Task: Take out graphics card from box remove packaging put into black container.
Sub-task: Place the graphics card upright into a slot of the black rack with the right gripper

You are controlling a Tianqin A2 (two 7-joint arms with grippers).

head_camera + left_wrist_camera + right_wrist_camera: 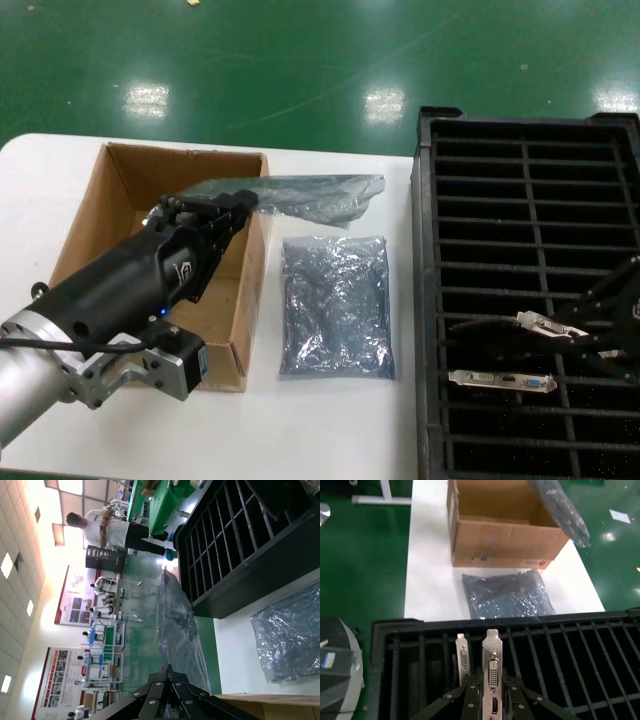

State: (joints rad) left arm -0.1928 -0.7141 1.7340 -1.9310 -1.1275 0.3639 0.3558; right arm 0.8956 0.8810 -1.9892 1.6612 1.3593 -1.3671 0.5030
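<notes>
Grey-blue plastic hangs from the left gripper (243, 203), whose jaws are pinched shut on one end of a bag (320, 197); it juts out toward 3 o'clock over the box (100, 215) edge, clear of the worktop (330, 420). Held by one end like this, it looks emptied and ready to be set aside. A second bag (336, 305) lies flat on the worktop just beside the box, between it and the black container (430, 300), likely a discard spot.

The right gripper (490, 692) is over the container near its 4 o'clock part, jaws closed on a graphics card (492, 672) held upright, silver bracket uppermost, its edge in line with a slot. That pose suits sliding the card down between the ribs, so I judge it mid-insertion or just seated. Another card (463, 657) stands in the neighbouring slot, just beside the held one, so the slots are apparently being filled in turn.

Whether the box holds more cards cannot be seen: the left arm hides much of its inside
</notes>
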